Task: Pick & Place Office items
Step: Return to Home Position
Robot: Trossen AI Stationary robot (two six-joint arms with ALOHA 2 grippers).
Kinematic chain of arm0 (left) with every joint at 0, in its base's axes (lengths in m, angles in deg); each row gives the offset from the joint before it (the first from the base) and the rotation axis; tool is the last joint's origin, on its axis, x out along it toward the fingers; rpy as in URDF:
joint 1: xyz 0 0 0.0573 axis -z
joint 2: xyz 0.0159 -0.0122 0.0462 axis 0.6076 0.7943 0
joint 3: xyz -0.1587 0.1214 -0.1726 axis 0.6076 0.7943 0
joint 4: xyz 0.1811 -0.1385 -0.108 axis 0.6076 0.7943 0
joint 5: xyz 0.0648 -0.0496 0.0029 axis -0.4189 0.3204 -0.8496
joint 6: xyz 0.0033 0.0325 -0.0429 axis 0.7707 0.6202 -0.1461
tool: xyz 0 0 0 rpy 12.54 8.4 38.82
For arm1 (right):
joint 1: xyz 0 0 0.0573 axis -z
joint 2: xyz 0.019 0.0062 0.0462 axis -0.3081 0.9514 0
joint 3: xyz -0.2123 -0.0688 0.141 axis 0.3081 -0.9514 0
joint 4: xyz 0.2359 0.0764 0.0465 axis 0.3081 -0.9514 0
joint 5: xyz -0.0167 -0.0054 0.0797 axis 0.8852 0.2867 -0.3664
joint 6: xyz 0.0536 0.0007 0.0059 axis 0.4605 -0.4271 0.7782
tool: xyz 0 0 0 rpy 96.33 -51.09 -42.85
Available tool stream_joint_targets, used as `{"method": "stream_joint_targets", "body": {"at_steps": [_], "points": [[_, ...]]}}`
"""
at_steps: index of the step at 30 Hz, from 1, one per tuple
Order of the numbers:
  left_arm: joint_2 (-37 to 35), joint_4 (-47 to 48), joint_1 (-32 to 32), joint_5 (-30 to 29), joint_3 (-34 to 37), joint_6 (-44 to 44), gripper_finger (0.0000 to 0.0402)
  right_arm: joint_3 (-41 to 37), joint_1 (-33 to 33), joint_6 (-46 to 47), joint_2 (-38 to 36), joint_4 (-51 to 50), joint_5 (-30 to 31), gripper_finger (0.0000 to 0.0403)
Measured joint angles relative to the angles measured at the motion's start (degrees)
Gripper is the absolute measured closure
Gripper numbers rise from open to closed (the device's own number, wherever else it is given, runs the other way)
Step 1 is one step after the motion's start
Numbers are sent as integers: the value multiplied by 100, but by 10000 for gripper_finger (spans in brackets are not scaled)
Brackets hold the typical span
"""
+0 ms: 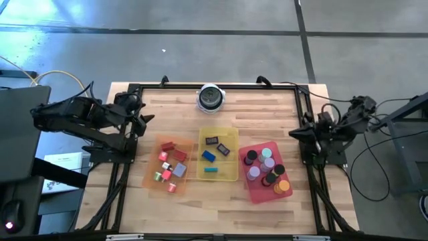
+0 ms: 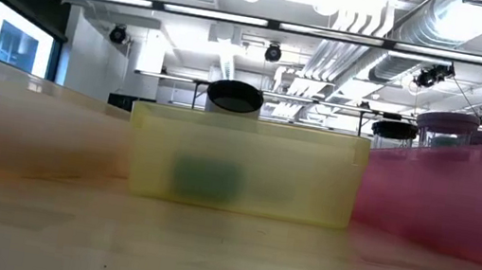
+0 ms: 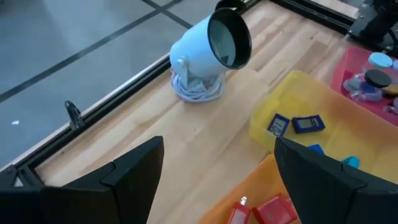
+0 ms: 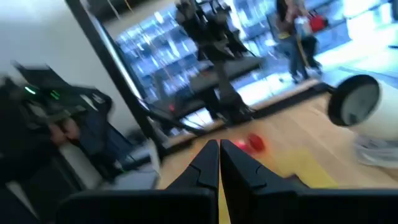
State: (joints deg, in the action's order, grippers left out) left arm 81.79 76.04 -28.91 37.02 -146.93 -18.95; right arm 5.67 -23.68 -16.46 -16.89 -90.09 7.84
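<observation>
Pale planked bench (image 1: 221, 207), smooth and lightly grained, boxed in by a black metal frame (image 1: 180, 86) along its edges. Broad strip of bare wood along the near edge; more bare wood in the far left and far right corners, either side of a white round-headed device (image 1: 210, 98) at the middle of the far edge, dark glassy face, cord coiled under it.

Across the middle of the bench, three shallow translucent plastic trays in a row: orange tray (image 1: 151, 181) toward the left edge, yellow tray (image 1: 231, 173) in the centre, red tray (image 1: 256, 194) toward the right edge and turned a little askew. Only slim gaps between them, with orange and yellow almost touching.

All office items (image 1: 223, 150) inside the trays. Small red, pink and grey bits (image 1: 179, 169) scattered in the orange tray; flat blue, black and teal blocks (image 1: 208, 156) spaced apart in the yellow one; round discs (image 1: 267, 163) in purple, black, orange and teal packed close in the red one, tops rising above its wall in the low view.

At the left edge, toward the far corner, left gripper (image 1: 142, 116) over the frame rail, fingers (image 3: 134, 171) spread wide with nothing between them. At the right edge, about halfway along, right gripper (image 1: 294, 132) likewise over the rail — fingers (image 4: 205, 165) pressed flat together, holding nothing. Open wood between each gripper and the nearest tray; arm bodies out beyond the bench edges.
</observation>
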Motion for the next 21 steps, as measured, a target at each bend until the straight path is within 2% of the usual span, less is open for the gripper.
{"method": "stream_joint_targets", "body": {"at_steps": [9, 14, 21], "points": [[-2, -321, 304, -581, 151, -9, 103, -1744, 0, -304, -1042, 1487, -113, 401], [13, -483, 516, -637, 335, -97, 103, -2671, 0, -180, -1354, 2487, -124, 401], [7, -556, 779, -839, 547, -489, 103, -3428, 0, 105, -1485, 3162, -396, 401]]}}
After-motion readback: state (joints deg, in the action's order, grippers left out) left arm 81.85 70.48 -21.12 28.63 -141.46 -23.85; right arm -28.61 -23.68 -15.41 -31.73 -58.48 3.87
